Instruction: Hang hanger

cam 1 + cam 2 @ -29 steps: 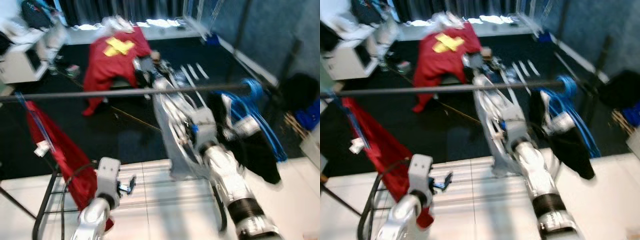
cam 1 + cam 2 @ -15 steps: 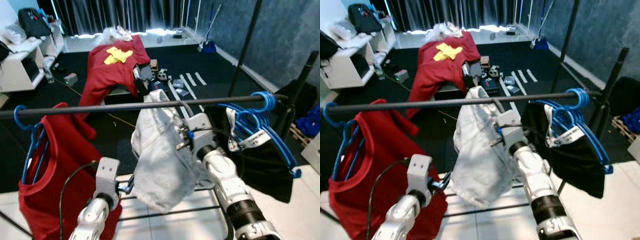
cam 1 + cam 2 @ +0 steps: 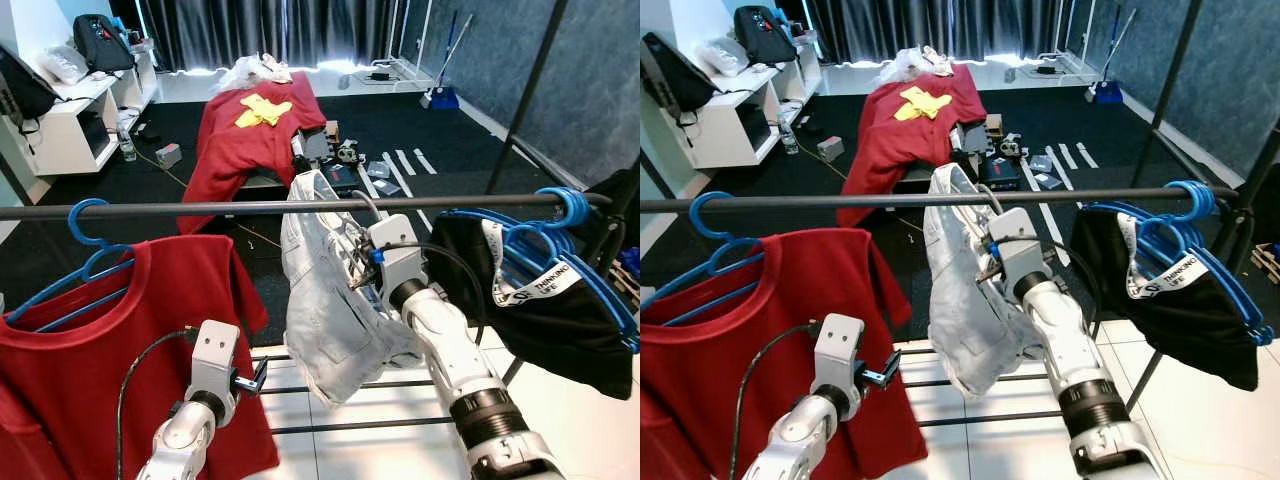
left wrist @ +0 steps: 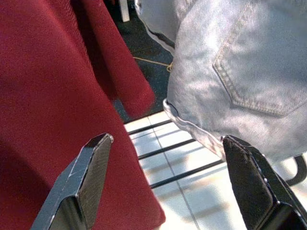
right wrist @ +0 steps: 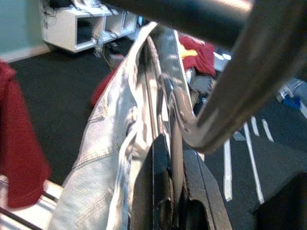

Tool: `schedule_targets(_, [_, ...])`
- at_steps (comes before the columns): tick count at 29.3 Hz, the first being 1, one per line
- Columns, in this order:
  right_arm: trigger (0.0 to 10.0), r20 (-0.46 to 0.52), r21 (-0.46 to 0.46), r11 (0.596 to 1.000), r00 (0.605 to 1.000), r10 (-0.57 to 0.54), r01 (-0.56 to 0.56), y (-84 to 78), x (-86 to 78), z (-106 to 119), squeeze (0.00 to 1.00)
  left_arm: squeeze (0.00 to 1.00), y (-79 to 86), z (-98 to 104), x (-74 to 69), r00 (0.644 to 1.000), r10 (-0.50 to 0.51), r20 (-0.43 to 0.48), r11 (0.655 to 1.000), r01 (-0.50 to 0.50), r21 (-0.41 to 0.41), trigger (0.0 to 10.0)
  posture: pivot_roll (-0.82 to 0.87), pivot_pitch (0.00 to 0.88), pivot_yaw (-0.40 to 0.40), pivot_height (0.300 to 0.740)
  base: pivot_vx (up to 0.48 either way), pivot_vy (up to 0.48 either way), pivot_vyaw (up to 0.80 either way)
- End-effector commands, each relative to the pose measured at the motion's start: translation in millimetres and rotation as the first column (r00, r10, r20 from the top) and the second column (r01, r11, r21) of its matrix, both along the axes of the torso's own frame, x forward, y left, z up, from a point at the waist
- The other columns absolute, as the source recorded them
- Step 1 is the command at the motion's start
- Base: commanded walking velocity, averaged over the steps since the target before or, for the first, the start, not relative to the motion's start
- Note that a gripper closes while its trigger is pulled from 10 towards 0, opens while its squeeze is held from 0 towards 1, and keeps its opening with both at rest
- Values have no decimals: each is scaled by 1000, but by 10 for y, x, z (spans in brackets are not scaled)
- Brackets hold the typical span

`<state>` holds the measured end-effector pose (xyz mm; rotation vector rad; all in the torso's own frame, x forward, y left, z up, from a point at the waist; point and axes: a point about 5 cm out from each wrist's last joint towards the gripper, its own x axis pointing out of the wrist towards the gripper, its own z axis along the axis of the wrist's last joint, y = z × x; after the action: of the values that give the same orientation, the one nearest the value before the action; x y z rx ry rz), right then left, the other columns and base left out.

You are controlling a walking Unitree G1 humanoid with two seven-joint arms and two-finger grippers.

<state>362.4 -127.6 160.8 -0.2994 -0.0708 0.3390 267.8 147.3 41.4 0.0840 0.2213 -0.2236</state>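
Evidently the right gripper (image 3: 985, 262), clamped on the hanger (image 5: 180, 108) carrying pale denim shorts (image 3: 335, 300), is hooking it onto the rail (image 3: 200, 209) between red shirt (image 3: 120, 340) and black garment (image 3: 540, 320), needing release next, while the left gripper (image 4: 163, 177) is hanging apart.

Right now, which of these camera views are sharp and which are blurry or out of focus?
Both eye views are sharp: the rail, jeans and red shirt read crisply. Left wrist view: denim stitching is sharp, the near fingers slightly soft. Right wrist view: the close rail is a blur, and the right gripper is dark.
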Motion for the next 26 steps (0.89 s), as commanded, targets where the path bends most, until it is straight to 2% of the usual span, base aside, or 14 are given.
schedule_targets(1, [10000, 9, 22, 1000, 1000, -22, 22, -40, 67, 104, 0, 0, 29, -1, -17, 1000, -13, -7, 1000, 13, 26, 10000, 108, 38, 7, 740, 0, 0, 0])
schedule_targets(6, [10000, -29, 26, 999, 999, -21, 22, -66, 121, 104, 0, 0, 53, 5, -28, 1000, -8, -6, 1000, 9, 24, 10000, 115, 41, 9, 740, 0, 0, 0])
schedule_targets(7, [10000, -69, 31, 999, 998, -11, 13, -83, 168, 98, 0, 0, 83, 0, -44, 1000, -6, -9, 999, 7, 31, 10000, 119, 41, 12, 740, 0, 0, 0])
schedule_targets(8, [10000, -69, 31, 999, 998, -11, 13, -83, 168, 98, 0, 0, 83, 0, -44, 1000, -6, -9, 999, 7, 31, 10000, 119, 41, 12, 740, 0, 0, 0])
schedule_targets(10, [10000, -155, 56, 998, 987, 35, -27, -94, 252, 98, 0, 0, 158, 2, -79, 1000, -3, -8, 999, 4, 38, 10000, 128, 42, 21, 740, 0, 0, 0])
schedule_targets(13, [10000, -207, 94, 995, 978, 41, -22, -141, 314, 115, 0, 0, 188, 55, -101, 999, -31, 26, 999, 30, 23, 10000, 131, 41, 19, 740, 0, 0, 0])
schedule_targets(22, [10000, -253, 76, 997, 967, -8, 28, -303, 374, 109, 0, 0, 160, 92, -137, 995, -82, 52, 996, 81, 23, 10000, 128, 32, 22, 740, 0, 0, 0])
schedule_targets(26, [10000, -250, 79, 996, 968, -22, 43, -384, 410, 189, 0, 0, 143, 79, -132, 994, -101, 47, 994, 99, 36, 10000, 117, 25, 25, 740, 0, 0, 0])
